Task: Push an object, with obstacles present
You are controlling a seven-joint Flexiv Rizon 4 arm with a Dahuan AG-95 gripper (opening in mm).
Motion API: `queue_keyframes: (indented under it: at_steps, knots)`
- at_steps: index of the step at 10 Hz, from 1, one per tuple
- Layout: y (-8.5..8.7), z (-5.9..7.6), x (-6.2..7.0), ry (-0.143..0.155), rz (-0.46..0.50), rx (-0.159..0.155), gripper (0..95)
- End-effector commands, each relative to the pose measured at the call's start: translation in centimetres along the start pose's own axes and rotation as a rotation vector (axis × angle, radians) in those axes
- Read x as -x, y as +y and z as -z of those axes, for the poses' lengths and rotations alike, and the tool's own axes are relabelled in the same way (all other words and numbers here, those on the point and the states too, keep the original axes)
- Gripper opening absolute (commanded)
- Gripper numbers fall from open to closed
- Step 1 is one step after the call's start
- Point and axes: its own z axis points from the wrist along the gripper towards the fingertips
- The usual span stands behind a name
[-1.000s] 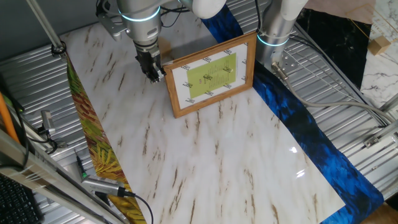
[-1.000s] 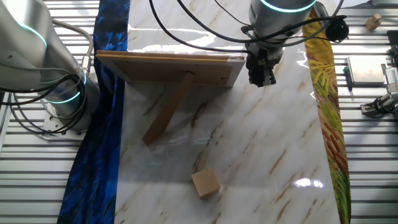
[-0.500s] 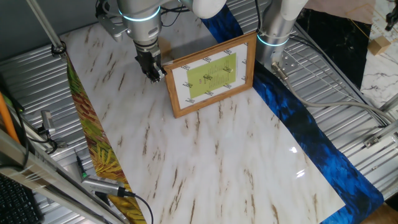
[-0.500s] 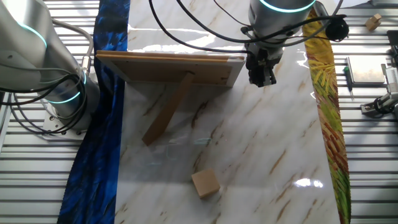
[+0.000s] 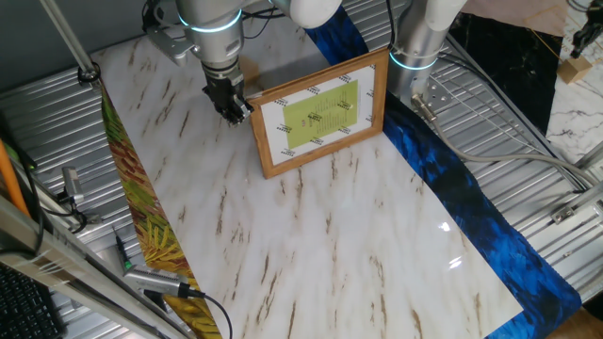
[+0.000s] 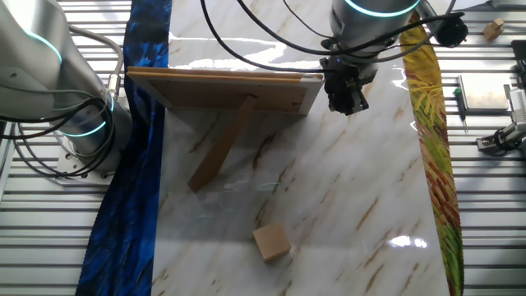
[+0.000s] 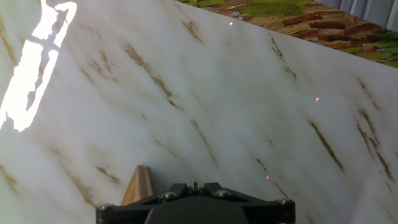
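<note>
— How far along is the push?

— By all appearances, barely begun. The gripper point(image 6: 346, 103) hangs over the marbled surface point(image 6: 345, 189) just beside the corner of the picture frame point(image 5: 320, 113), which stands propped on its rear strut point(image 6: 220, 144). The wooden cube point(image 6: 272, 243) sits well apart from it, behind the frame near the surface's edge, and nothing touches it. The cube is partly visible behind the gripper in the fixed view facing the frame's front, but not in the hand view.

— What is left to do?

— Judging from the layout, nearly everything: the arm has yet to round the frame, reach the cube and push it without knocking the frame.

— And the fingers?

— They look drawn close together and hold nothing. The hand view shows the gripper's housing, a sliver of frame wood, bare marble and the colourful cloth at the surface's edge.

— Any containers in play?

— None visible. The frame encloses a white mat and a yellow-green printed sheet point(image 5: 320, 111), nothing more.
</note>
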Motion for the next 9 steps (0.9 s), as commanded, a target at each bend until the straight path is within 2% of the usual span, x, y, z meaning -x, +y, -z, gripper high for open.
queue_keyframes:
  at_steps: [1,3,9]
  knots:
    - [-0.01,-0.01,0.04,0.011,0.006,0.006,0.0]
    - [-0.01,-0.01,0.04,0.021,0.01,0.01,0.0]
    - [-0.01,-0.01,0.04,0.005,-0.04,0.009,0.0]
